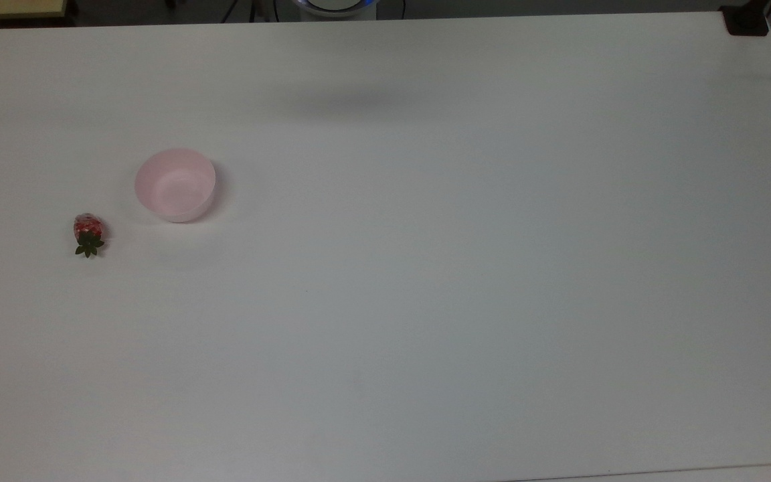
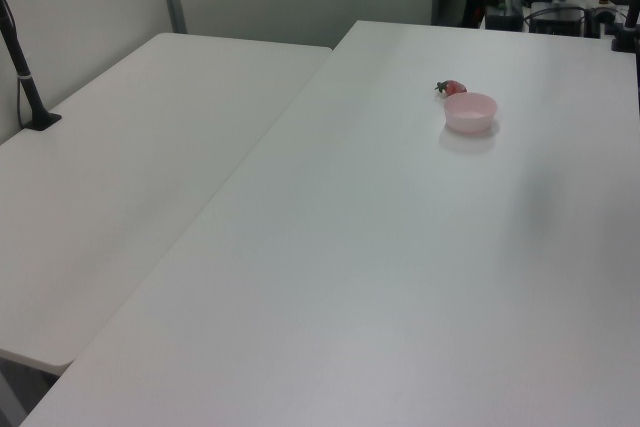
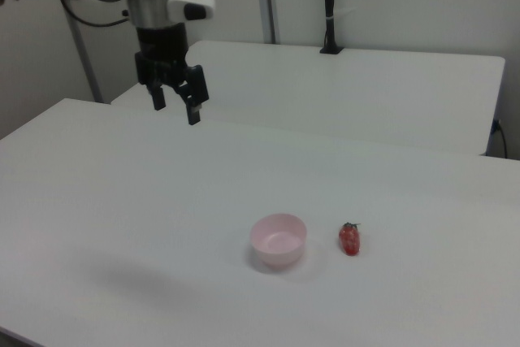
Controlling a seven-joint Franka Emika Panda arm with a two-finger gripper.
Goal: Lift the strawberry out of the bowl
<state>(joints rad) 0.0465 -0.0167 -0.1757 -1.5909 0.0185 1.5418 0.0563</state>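
White and bare, the surface (image 3: 122,201) carried the strawberry (image 3: 349,239) just beside the empty bowl (image 3: 279,240), not in it. High toward the right view's upper left, the gripper (image 3: 175,107) hung with fingers spread, well apart from both.

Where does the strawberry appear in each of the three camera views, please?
Top view: strawberry on the table at far left, below-left of the pink bowl.
Left view: strawberry at upper right, just behind the bowl.
Right view: strawberry low, right of the bowl.
Shared landmark: the pink bowl.
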